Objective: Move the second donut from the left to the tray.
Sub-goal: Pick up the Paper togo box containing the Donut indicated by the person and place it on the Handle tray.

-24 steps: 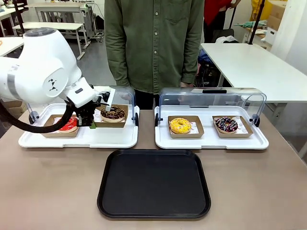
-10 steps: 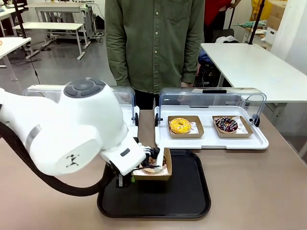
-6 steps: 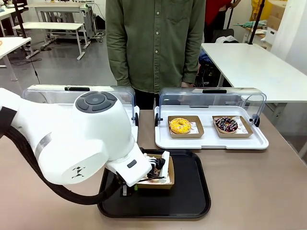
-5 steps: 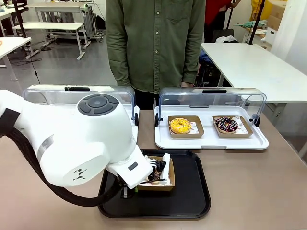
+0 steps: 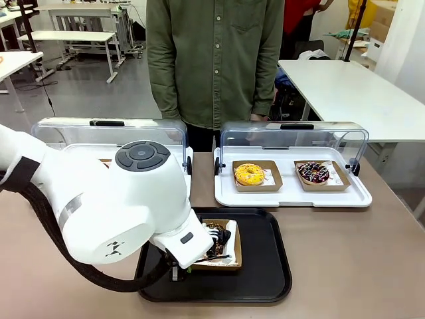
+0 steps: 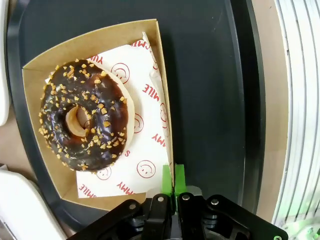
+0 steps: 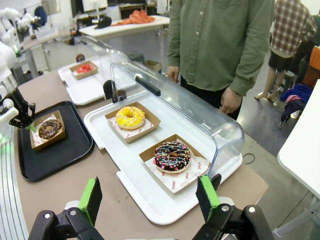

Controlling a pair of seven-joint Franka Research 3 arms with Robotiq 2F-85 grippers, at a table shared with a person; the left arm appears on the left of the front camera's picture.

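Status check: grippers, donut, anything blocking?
Left gripper shut on donut box wall. Right gripper open, empty. Donut boxed, over black tray. Nothing blocking.

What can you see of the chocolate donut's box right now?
The box is shallow brown cardboard, lined with white paper printed with red smileys. It holds the chocolate donut and sits over the black tray; whether it rests flat there is unclear. The left gripper is shut on one side wall.

Yellow donut (image 5: 249,174) and sprinkled dark donut (image 5: 313,172) share a white display tray (image 5: 292,197)
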